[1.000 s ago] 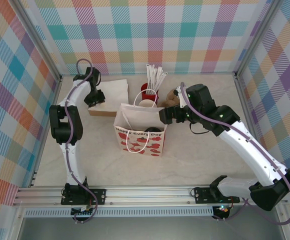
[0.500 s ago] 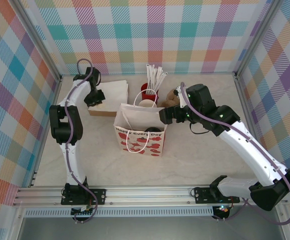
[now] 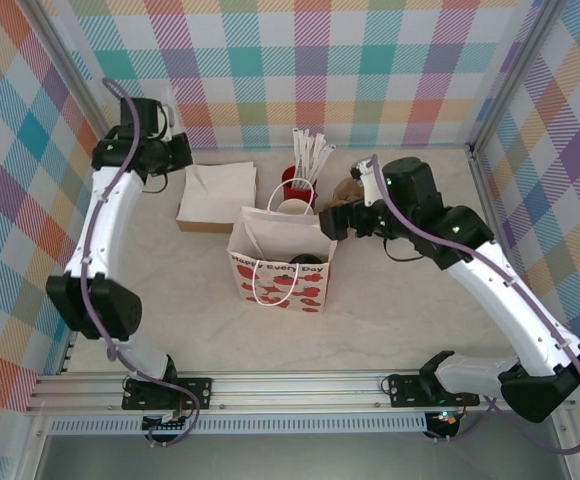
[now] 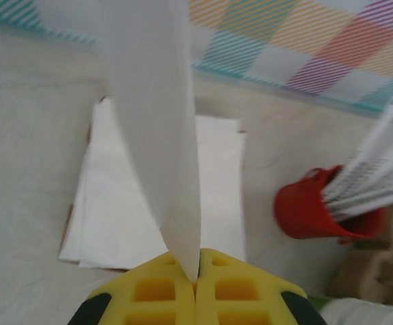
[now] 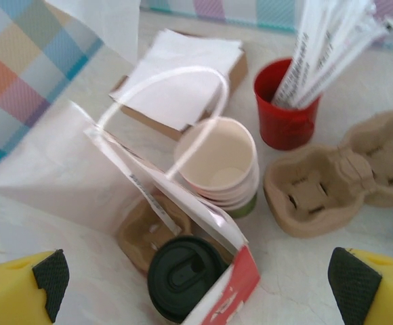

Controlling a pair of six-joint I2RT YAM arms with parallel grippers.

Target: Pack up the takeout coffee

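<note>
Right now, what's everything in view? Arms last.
gift bag: 1, white, red hearts, centre
paper cups: 1 stack, green outside, behind bag
lidded cup: 1, black lid, in bag
carrier in bag: 1, brown, beside lidded cup
carrier on table: 1, brown, right of paper cups
red cup: 1, holding white sticks, back centre
napkin stack: 1, white, back left
loose napkin: 1, white, held aloft
left gripper: 1, yellow, shut on loose napkin
right gripper: 1, yellow, open, above bag

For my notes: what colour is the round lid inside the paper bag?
The lid is black; the right wrist view shows it best.
</note>
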